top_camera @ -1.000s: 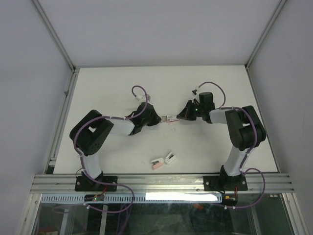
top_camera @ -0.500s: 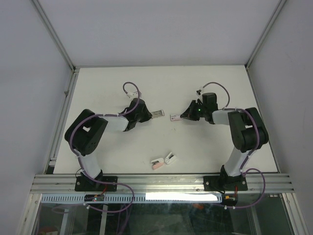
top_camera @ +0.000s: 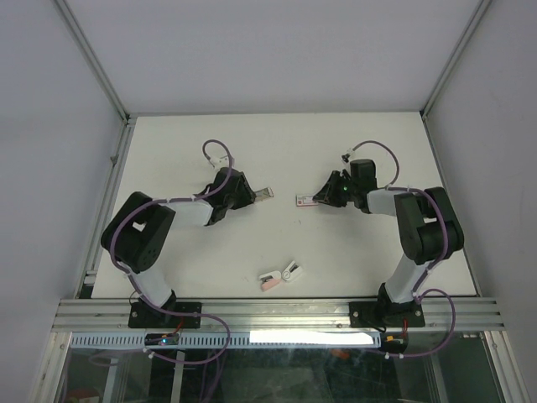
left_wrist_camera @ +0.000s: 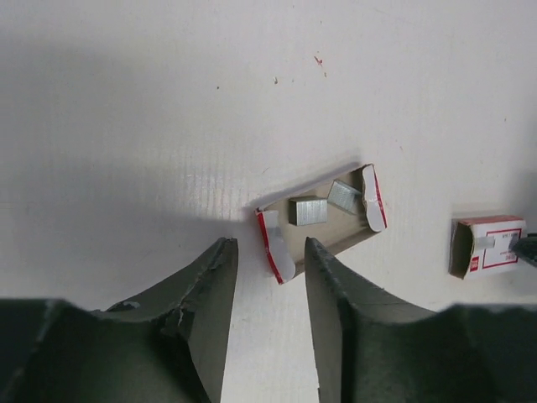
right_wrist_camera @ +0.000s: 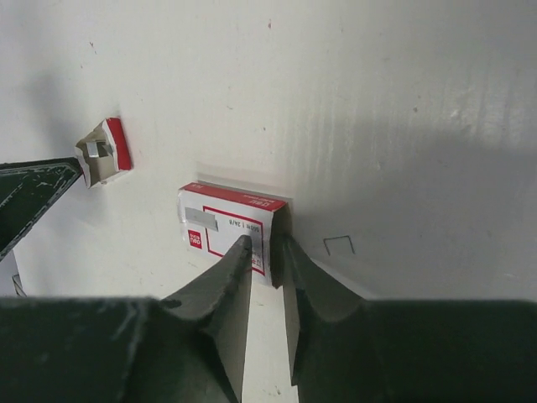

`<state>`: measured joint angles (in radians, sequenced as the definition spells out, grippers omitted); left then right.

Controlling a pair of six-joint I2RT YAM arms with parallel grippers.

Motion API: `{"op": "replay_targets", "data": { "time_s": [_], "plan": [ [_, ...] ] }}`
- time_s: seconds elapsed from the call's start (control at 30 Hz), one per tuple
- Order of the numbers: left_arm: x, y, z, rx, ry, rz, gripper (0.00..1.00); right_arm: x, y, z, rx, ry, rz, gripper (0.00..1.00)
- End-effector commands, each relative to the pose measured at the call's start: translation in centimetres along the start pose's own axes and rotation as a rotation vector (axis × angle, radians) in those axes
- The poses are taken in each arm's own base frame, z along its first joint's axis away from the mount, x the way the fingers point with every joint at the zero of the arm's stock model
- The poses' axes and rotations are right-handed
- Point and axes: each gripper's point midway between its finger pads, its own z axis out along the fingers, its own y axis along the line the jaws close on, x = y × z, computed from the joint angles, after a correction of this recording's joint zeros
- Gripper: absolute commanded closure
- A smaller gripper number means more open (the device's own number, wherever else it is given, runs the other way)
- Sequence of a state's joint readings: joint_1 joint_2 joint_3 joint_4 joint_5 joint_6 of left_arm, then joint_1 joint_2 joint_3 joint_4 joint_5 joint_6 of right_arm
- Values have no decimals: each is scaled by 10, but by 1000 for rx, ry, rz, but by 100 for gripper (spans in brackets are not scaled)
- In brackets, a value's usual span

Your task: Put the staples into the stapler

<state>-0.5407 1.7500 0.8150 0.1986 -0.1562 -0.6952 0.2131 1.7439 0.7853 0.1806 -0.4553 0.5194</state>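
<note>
- Left pincer point(left_wrist_camera: 270, 248) first: we see its jaws apart in a moderate gap, clamping nothing.
- The near red-edged end of the tray point(left_wrist_camera: 329, 236) lies right at that gap, with daylight on both sides of it.
- The tray rests flat on the counter point(top_camera: 277, 151), open side up, and two silvery blocks of staples point(left_wrist_camera: 308, 210) sit inside it.
- Over to the right pincer point(right_wrist_camera: 264, 245): its jaws are a narrow slit apart, hanging over the near corner of the red-and-white sleeve point(right_wrist_camera: 226, 225).
- The sleeve lies flat, its open end facing the tray, and the two are near each other but apart.
- A single loose staple point(right_wrist_camera: 338, 245) lies just beside the sleeve.
- The stapler point(top_camera: 281, 274) lies hinged open near the front edge, between the two arm bases and well apart from both pincers.
</note>
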Motion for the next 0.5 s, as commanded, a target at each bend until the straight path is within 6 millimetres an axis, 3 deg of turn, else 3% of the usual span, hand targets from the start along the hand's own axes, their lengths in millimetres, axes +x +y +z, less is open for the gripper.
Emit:
{"op": "replay_targets", "data": {
  "time_s": [0.0, 0.13, 0.23, 0.33, 0.47],
  "plan": [
    [-27, -7, -14, 25, -85, 7, 56, -18, 8, -11, -8, -74, -50, 72],
    [-32, -7, -23, 34, -108, 23, 42, -20, 10, -15, -9, -92, -64, 56],
    [-38, -21, -39, 131, -148, 70, 32, -23, 12, -20, -13, -117, -76, 44],
    [-38, -37, -59, 242, -177, 140, 28, -27, 16, -28, -14, -152, -94, 32],
    [-25, -55, -88, 341, -190, 256, 28, -34, 18, -38, 3, -202, -123, 28]
  ]
}}
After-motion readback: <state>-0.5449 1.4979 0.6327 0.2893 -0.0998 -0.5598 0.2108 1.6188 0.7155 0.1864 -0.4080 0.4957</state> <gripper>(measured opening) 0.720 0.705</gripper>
